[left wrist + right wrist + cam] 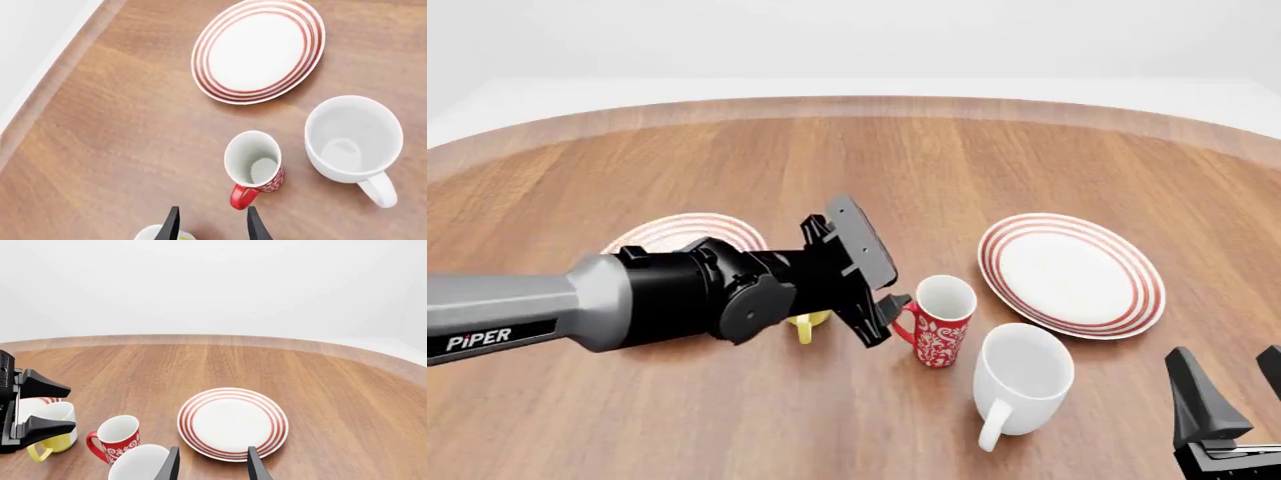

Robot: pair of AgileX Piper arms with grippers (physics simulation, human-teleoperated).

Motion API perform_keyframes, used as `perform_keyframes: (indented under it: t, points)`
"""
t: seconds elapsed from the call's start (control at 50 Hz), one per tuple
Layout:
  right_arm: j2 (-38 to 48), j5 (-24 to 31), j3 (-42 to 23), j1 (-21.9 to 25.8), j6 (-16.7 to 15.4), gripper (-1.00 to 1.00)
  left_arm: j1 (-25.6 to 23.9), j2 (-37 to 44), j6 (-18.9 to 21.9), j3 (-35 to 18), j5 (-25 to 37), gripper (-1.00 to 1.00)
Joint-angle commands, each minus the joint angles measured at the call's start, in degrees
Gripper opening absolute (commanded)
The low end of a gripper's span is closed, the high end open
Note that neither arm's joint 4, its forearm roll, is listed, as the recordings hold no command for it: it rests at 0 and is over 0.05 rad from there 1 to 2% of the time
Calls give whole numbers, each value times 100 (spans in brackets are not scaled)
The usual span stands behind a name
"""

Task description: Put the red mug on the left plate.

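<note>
the red mug (pixel 940 323) stands upright on the desk (pixel 988 160), near the middle of the front view, its white inside showing and its red loop handle turned toward the left arm. it sits on bare wood, not on either plate.

just left of the handle is the left tool (pixel 881 318), its two dark fingers spread apart with nothing between them; in the left wrist view the finger tips frame an open gap just short of the handle, not touching the mug. tucked under the left tool is the yellow mug (pixel 809 325) (only a sliver of it shows from the front, more in the right wrist view).

the left plate (pixel 681 233), white with thin red rings, lies behind the left arm's black wrist, which covers part of it; it is well apart from the red mug.

on the mug's other side, just beside it, stands the white mug (pixel 1022 375), larger and plain, handle toward the camera. beyond that lies the second ringed plate (pixel 1073 274), near the red mug.

the right tool (pixel 1233 392) hangs at the lower right corner of the front view, fingers apart and holding nothing, well clear of the mugs.
</note>
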Motion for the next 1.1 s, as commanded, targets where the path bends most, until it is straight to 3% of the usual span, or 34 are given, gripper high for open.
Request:
perform_keyframes:
  t: [0.02,1.1]
  points:
    - [0,0,0,1,0,100,-39,57,-12,89,-94,100]
    - [1,0,0,0,1,100,-200,708,-289,4,-575,100]
